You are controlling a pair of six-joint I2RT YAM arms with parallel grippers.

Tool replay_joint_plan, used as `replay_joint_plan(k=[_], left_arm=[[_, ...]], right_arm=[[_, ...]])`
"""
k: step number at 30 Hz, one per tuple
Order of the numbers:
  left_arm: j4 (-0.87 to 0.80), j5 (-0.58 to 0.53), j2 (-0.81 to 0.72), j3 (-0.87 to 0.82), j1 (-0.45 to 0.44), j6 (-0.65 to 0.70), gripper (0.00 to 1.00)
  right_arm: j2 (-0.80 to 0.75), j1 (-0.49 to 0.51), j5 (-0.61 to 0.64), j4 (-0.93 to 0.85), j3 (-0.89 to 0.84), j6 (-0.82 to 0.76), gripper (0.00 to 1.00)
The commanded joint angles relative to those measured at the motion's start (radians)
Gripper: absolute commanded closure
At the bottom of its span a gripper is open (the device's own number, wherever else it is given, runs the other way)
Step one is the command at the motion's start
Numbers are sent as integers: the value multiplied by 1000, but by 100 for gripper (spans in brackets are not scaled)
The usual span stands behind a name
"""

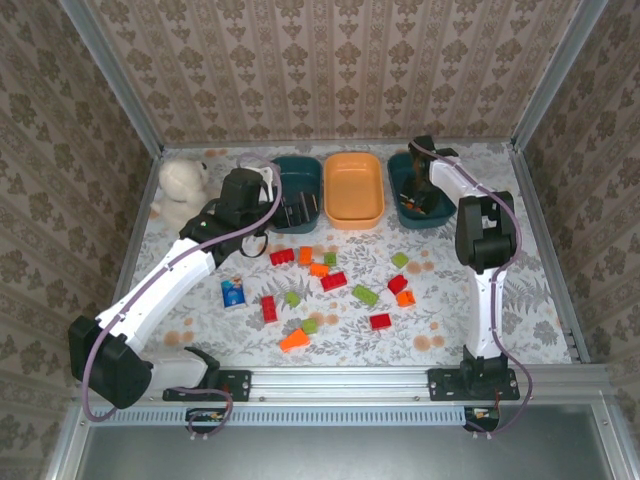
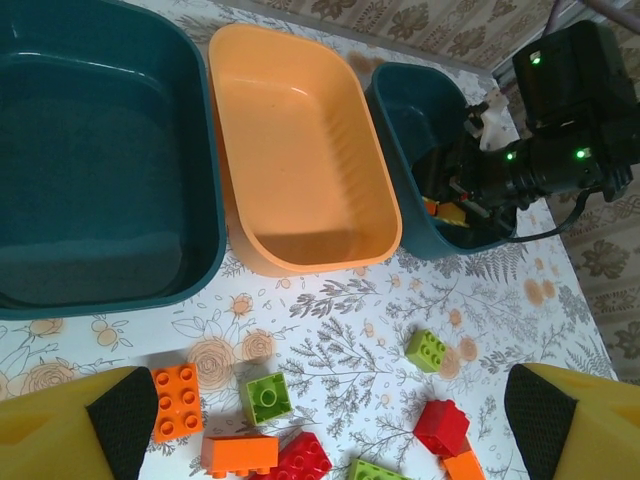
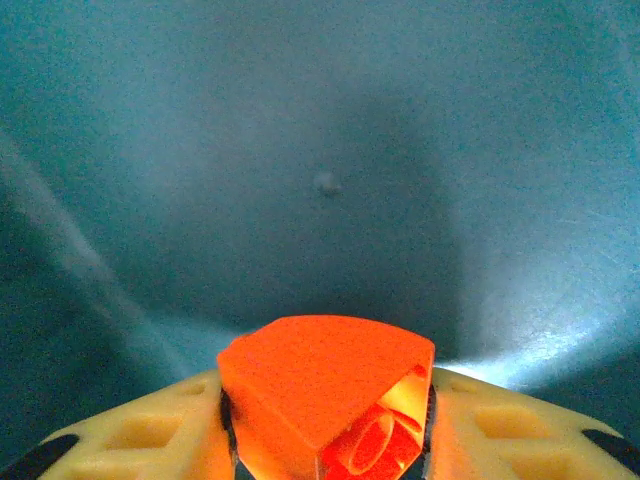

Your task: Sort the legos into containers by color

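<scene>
Left arm extended forward, left gripper point(image 1: 291, 213) spread wide; right arm reaching ahead, right gripper point(image 3: 328, 445) pinching an orange lego point(image 3: 315, 385)

**Three tubs in a row, most bricks loose on the table**

From above, the orange tub point(image 1: 354, 190) lies empty at the table's 12 o'clock. The left teal tub point(image 1: 305, 170), also empty, is at its 9 o'clock and the right teal tub point(image 2: 410, 110) at its 3 o'clock. The loose legos point(image 1: 333, 281), in red, orange and light green, lie scattered at 6 o'clock from the tubs. One orange brick point(image 3: 310, 385) is tilted, hollow underside showing, between the right gripper's point(image 3: 330, 435) fingers inside the right teal tub.
</scene>
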Motion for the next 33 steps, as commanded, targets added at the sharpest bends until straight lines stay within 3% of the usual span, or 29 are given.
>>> replay_joint_plan(k=[1, 6, 12, 16, 21, 25, 33], left_arm=[[-8, -20, -17, -15, 7, -21, 6], [-30, -27, -27, -15, 8, -23, 7], [-170, -88, -64, -9, 7, -54, 10], [-360, -151, -115, -38, 7, -145, 13], [-499, -145, -169, -178, -15, -290, 20], [-554, -139, -161, -277, -56, -407, 26], [-525, -137, -22, -332, -117, -438, 27]], right_arm=[[18, -8, -11, -60, 46, -2, 46], [-21, -11, -7, -61, 60, -17, 35], [-152, -8, -1, -50, 71, -27, 33], [-319, 28, 15, -6, 7, -63, 34], [-576, 176, -47, 153, -257, -148, 34], [-812, 361, -149, 295, -548, -213, 34], [-1170, 638, -298, 471, -956, -200, 22]])
